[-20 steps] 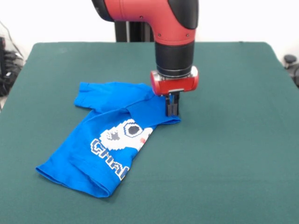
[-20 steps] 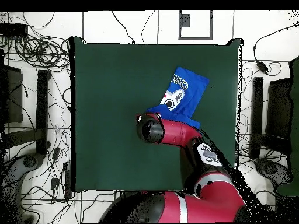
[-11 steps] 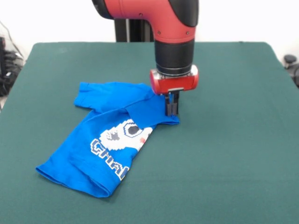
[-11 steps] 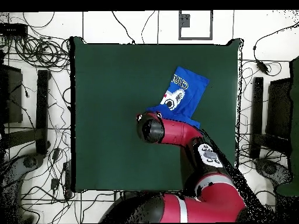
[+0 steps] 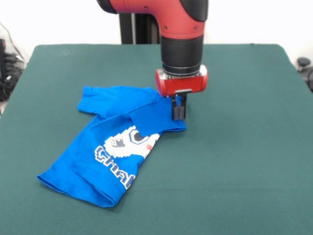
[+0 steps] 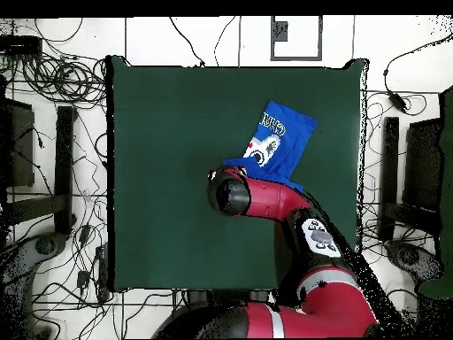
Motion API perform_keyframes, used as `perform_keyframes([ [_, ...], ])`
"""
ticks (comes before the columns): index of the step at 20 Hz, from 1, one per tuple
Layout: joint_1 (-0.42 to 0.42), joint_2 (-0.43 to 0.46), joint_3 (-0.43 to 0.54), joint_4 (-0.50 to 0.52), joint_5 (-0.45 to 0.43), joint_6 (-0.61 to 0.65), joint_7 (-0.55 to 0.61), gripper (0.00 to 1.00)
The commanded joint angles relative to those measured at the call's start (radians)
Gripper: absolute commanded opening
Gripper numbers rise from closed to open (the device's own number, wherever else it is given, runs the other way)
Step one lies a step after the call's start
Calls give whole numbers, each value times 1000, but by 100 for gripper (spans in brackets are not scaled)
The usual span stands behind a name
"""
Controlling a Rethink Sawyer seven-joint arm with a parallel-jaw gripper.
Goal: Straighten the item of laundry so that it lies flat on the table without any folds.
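Gripper [image 5: 178,112]: short dark fingers, drawn close together and pointing straight down. A strip of blue fabric shows between them, so they pinch the shirt's edge at its 3 o'clock corner in the front view. Fingertips sit at or just above the cloth; contact with the table beneath cannot be told. In the overhead view the gripper is hidden under the arm's head.

T-shirt [image 5: 110,147]: bright blue, short-sleeved, with a white and dark pixel-style print and lettering on the front. It lies crumpled on the table [image 5: 234,161], not flat. In the front view, from the pinched corner the body runs toward 7 o'clock and ends in a doubled-over hem near the table's near edge. One sleeve spreads toward 9 o'clock from the gripper. A folded flap lies across the upper chest, directly at the fingers. In the overhead view the shirt [image 6: 281,137] sits at roughly 2 o'clock from the table's centre, well inside the green top [image 6: 177,177].

Arm [image 5: 182,44]: red and black. The last segment stands vertical over the pinched corner, with a red wrist block directly above the fingers. In the overhead view the arm [image 6: 274,199] reaches from the base at the bottom edge toward 11 o'clock, its head covering the shirt's lower corner.
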Motion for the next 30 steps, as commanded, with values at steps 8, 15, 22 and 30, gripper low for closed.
perform_keyframes([
  [8, 21, 23, 59, 16, 18, 20, 165, 0],
  [15, 16, -83, 67, 94, 35, 88, 172, 0],
  [22, 41, -163, 56, 151, 61, 116, 203, 0],
  [30, 49, -156, 55, 155, 75, 98, 203, 0],
])
